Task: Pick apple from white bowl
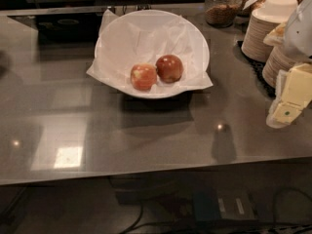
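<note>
The white bowl [122, 38] stands on the grey counter, lined with crumpled white paper whose corners stick out. Two apples lie in its front part. The apple [169, 68] is the darker, deep-red glossy one on the right. A paler orange-red apple [143, 77] with yellowish patches lies to its left, touching or nearly touching it. My gripper [288, 101] is at the right edge of the view, cream-coloured, well to the right of the bowl and above the counter. Nothing shows in it.
Stacks of small cream paper bowls [268, 26] stand at the back right on a black mat. A glass jar [222, 6] with brown contents stands at the back, to the right of the bowl. The counter's front edge [146, 172] runs below, with cables underneath.
</note>
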{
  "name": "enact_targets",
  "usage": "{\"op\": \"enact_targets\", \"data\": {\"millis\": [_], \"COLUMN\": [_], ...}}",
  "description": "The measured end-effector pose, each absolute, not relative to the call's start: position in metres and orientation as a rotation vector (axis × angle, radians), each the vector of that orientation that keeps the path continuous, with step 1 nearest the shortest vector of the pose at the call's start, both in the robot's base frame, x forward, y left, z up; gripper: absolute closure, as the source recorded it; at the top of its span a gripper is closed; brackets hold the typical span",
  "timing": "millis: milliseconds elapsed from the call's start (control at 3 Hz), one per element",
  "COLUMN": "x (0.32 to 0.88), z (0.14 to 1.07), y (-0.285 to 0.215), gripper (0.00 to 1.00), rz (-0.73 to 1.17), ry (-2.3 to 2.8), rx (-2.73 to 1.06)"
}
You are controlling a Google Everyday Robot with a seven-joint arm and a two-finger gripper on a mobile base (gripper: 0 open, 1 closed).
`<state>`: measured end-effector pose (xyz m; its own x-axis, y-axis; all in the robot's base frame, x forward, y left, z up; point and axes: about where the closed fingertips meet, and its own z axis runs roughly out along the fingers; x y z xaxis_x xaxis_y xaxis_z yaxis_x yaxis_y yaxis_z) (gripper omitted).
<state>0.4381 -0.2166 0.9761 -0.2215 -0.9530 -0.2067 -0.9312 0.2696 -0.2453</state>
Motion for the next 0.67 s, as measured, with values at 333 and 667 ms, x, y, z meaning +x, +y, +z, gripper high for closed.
{"op": "enact_targets", "data": {"millis": [333, 667], "x": [0.439, 0.458], "z": [0.977, 0.980], "y": [-0.216, -0.192], "gripper": [0.00, 0.00], "rz": [-0.099, -0.113], "ry": [2.229, 2.127], "rx": [-1.724, -1.779]}}
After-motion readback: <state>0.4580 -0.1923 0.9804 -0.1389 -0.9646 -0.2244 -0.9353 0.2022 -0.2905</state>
